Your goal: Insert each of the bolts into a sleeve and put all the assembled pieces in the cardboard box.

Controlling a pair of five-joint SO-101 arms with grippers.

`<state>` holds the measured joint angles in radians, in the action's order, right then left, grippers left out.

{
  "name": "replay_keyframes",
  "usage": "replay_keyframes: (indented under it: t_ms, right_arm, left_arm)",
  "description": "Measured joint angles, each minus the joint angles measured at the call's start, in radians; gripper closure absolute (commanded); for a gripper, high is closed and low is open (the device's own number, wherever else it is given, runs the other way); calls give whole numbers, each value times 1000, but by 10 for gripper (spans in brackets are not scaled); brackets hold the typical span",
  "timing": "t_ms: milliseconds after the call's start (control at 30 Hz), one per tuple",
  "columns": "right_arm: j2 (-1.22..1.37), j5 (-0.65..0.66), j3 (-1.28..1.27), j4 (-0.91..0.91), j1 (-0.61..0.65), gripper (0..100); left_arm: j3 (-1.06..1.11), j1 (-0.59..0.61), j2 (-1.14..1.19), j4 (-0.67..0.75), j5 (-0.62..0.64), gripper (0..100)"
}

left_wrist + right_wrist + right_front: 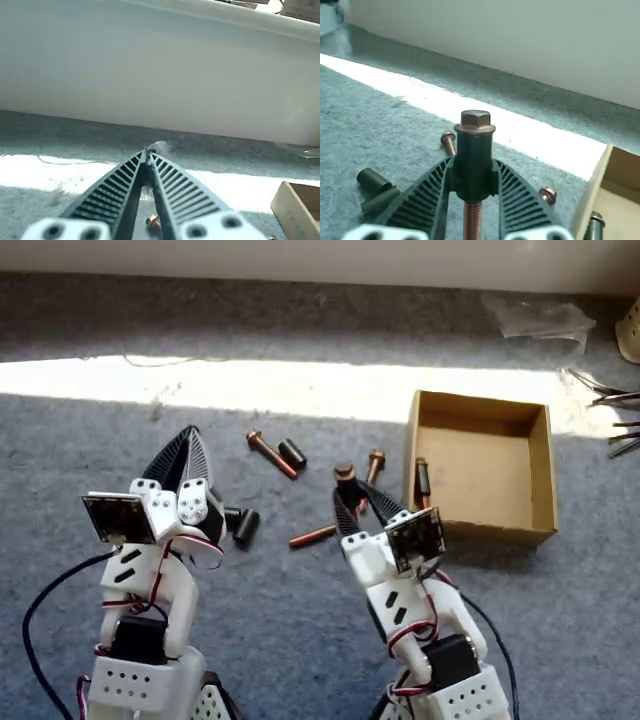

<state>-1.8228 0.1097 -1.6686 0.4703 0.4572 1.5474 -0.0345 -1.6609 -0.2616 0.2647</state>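
My right gripper (352, 498) (473, 169) is shut on an assembled piece: a copper bolt (475, 120) standing upright through a dark sleeve (473, 155), left of the cardboard box (480, 465). Another assembled piece (422, 480) (594, 225) lies inside the box against its near-left wall. Three loose bolts (272, 453) (375, 465) (313, 536) lie on the grey carpet. Loose sleeves lie there too: one (292, 453) beside the far bolt and two (240, 525) (372, 180) close to my left arm. My left gripper (190, 435) (149, 152) is shut on nothing, above the carpet left of the parts.
A bright sunlit strip (300, 385) crosses the carpet beyond the parts. A white wall base (160, 75) runs along the back. A clear plastic bag (535, 315) and metal tools (615, 420) lie at the far right. Cables (50, 600) trail by the arm bases.
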Motion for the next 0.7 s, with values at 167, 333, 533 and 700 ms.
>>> replay_keyframes:
  t_ms: [167,333,533,700]
  right_arm:
    - [2,0,31,183,-115,995]
    - [0,11,181,328,-180,995]
    - [64,64,249,330,-276,995]
    - [292,120,342,316,-330,995]
  left_arm:
    - [77,26,0,0,0,993]
    - [95,26,0,0,0,993]
    - [95,26,0,0,0,993]
    - [95,26,0,0,0,993]
